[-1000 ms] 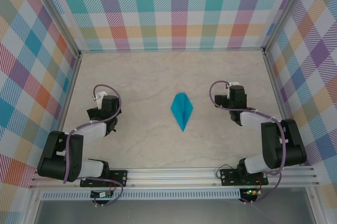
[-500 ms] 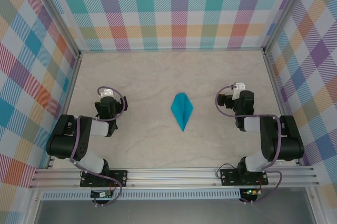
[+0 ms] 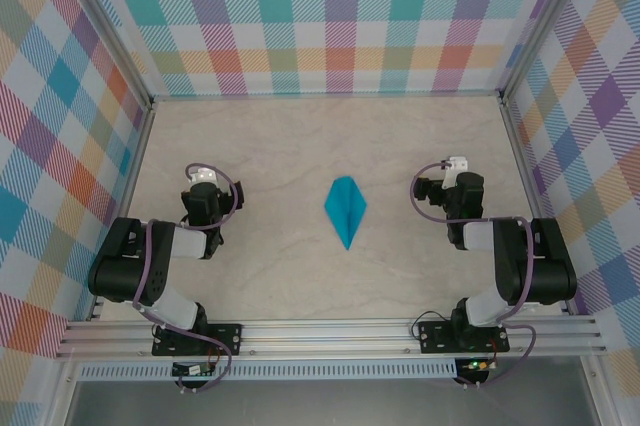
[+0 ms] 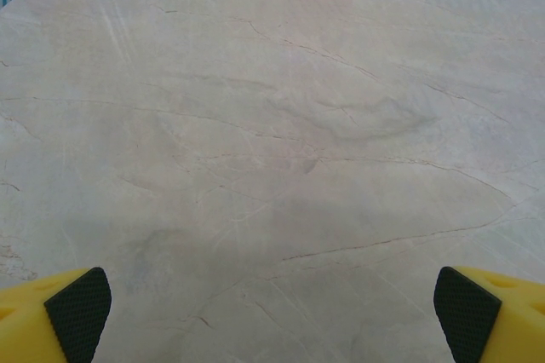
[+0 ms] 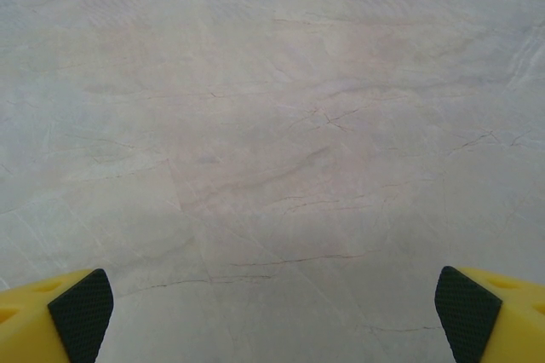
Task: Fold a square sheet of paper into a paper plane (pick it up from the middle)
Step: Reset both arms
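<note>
No readable text or labels, seemingly.

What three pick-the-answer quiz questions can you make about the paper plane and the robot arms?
1. Where is the paper plane?
A. On the table, between the left arm and the right arm
B. In the left jaws
C. Against the back wall

2. What colour is the plane?
A. Red
B. Teal-blue
C. Yellow

3. How are both arms' jaws?
A. Shut on the plane
B. Open, holding nothing
C. Shut on a cup

Answers:
1 A: the top view shows it lying apart from both arms.
2 B: it is plainly blue-green.
3 B: each wrist view shows the fingertips far apart over bare table.
</note>
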